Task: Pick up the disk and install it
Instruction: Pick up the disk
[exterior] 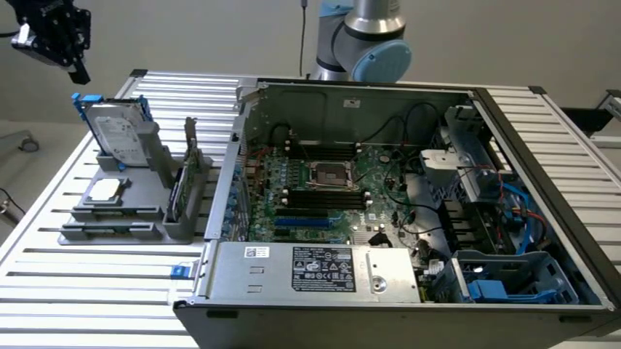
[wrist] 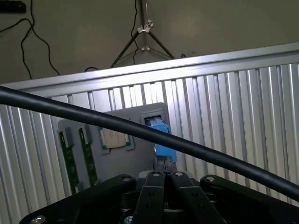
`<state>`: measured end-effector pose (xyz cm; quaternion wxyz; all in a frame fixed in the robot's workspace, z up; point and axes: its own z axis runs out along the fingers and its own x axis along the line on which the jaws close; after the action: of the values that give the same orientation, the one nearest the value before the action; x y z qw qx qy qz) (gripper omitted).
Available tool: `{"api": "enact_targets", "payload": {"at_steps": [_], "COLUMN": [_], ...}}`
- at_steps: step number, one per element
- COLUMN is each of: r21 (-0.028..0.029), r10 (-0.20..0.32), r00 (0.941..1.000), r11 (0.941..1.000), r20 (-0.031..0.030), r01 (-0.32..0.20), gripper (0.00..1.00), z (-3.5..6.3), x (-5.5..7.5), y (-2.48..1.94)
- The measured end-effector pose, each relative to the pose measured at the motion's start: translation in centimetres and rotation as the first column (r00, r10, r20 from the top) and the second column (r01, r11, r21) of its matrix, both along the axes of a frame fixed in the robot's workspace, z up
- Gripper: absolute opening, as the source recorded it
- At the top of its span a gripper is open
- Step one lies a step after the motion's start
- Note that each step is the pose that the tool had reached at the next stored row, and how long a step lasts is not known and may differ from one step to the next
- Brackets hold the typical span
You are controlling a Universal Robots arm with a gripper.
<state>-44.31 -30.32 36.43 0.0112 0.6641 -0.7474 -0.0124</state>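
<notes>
A plain pale wall [exterior: 194, 36] backs the ribbed aluminium tabletop [exterior: 87, 291]; the open computer case [exterior: 339, 102] takes centre and right; at left a grey holder [exterior: 116, 233] carries the disk [exterior: 118, 134] upright; in the upper left the gripper [exterior: 74, 70] hangs above it, fingers [wrist: 150, 200] closed on nothing.

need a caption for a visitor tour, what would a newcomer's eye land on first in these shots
The open computer case takes up the middle of the exterior view, its green motherboard and cabling laid bare. On the exterior view's left, the disk in its bright blue carrier stands on edge in a grey holder on the slatted metal table. The gripper hangs above the disk, apart from it.
</notes>
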Motion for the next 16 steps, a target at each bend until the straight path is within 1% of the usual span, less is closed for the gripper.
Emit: {"api": "enact_targets", "payload": {"at_steps": [3,5,7,10,13,14,15,16], "r21": [0.0003,0.0004,0.0007,0.0014,0.0023,0.0026,0.0028,0.0027], "r10": [0.054,0.091,0.127,0.179,0.226,0.241,0.255,0.267], "r00": [0.9985,0.9959,0.9919,0.9838,0.974,0.9706,0.967,0.9638], "r11": [0.9985,0.9959,0.9919,0.9838,0.974,0.9705,0.967,0.9638], "r20": [0.0001,0.0,0.0,0.0001,0.0003,0.0004,0.0006,0.0011], "r01": [-0.054,-0.091,-0.127,-0.179,-0.226,-0.241,-0.255,-0.267], "gripper": [0.11,0.11,0.11,0.11,0.11,0.17,0.17,0.24], "z": [-0.02,-0.02,-0.03,-0.04,-0.05,-0.05,-0.06,-0.08], "x": [0.0,0.0,0.0,0.0,0.0,0.0,0.0,0.0], "y": [0.0,0.0,0.0,0.0,0.03,0.03,0.05,0.08]}}
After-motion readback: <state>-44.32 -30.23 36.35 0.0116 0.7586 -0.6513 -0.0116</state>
